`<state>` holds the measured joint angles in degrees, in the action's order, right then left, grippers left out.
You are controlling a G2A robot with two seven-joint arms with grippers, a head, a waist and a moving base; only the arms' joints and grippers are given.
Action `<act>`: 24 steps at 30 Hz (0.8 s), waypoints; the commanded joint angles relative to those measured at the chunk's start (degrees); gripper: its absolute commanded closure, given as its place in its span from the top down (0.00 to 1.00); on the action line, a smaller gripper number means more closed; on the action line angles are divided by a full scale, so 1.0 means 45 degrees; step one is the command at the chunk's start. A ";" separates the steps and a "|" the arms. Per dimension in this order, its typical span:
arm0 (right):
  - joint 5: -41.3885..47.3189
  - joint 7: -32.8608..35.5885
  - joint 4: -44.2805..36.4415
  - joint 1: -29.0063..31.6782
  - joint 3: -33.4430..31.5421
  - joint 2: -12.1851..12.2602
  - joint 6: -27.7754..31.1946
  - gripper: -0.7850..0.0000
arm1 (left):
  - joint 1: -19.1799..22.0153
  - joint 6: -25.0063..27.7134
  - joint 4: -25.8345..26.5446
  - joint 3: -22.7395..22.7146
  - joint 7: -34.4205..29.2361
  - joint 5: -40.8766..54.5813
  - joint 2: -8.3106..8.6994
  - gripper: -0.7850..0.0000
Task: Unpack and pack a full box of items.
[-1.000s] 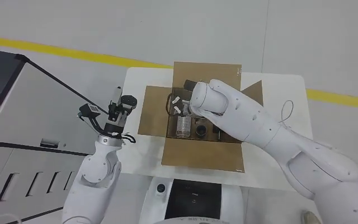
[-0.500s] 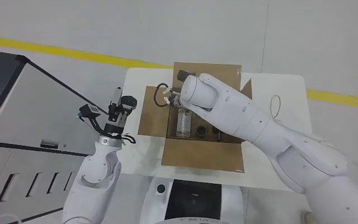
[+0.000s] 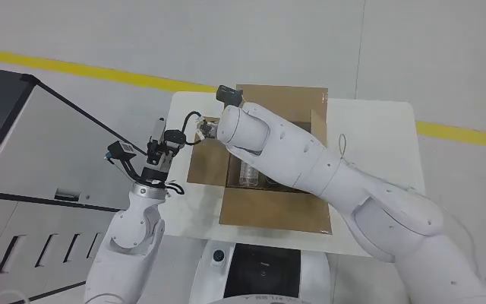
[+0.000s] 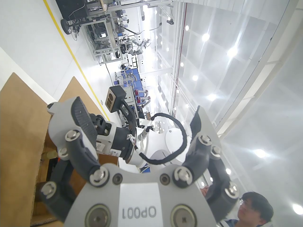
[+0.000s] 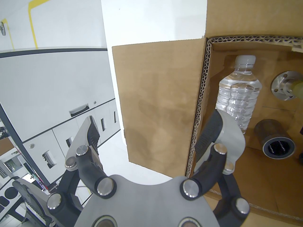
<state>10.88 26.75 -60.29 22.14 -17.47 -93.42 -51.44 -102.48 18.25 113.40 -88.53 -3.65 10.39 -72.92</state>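
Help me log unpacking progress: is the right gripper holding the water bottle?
No, the right gripper is open and empty above a flap, while the water bottle lies inside the box.

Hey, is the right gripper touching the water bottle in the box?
Apart. The top view shows the right gripper over the side flap, while the water bottle lies inside the box, a clear gap between them.

Top view looks down; both wrist views share the box (image 3: 275, 210).
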 commanded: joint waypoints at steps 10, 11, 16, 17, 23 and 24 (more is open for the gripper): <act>-0.0331 -0.0359 -0.0592 0.0503 -0.0632 0.0307 -0.0092 1.00 | 0.0328 0.0697 -0.0822 -0.1262 0.1153 -0.1570 0.0043 1.00; -0.0427 -0.0394 -0.0756 0.0593 -0.0811 0.0422 -0.0251 1.00 | 0.0447 0.0687 -0.1058 -0.1516 0.1358 -0.1467 0.0045 1.00; -0.1335 -0.0343 -0.2517 0.0998 -0.1407 0.1021 -0.0978 1.00 | 0.0956 0.0702 -0.2020 -0.2472 0.1187 -0.1750 0.0124 1.00; -0.1691 -0.0437 -0.3052 0.0988 -0.1508 0.1139 -0.1177 1.00 | 0.1050 0.0731 -0.2182 -0.2574 0.1217 -0.1820 0.0129 1.00; -0.3024 -0.0171 -0.5589 0.1074 -0.2322 0.1768 -0.1458 0.95 | 0.1478 0.0745 -0.3085 -0.2880 0.1807 -0.2293 0.0109 1.00; -0.3193 -0.0072 -0.5792 0.1060 -0.2363 0.1819 -0.1458 0.93 | 0.1567 0.0737 -0.3230 -0.2962 0.1916 -0.2314 0.0106 1.00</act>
<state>-2.75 25.98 -85.43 26.97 -27.97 -85.44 -58.02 -95.82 21.63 99.60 -101.47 4.42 0.17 -72.44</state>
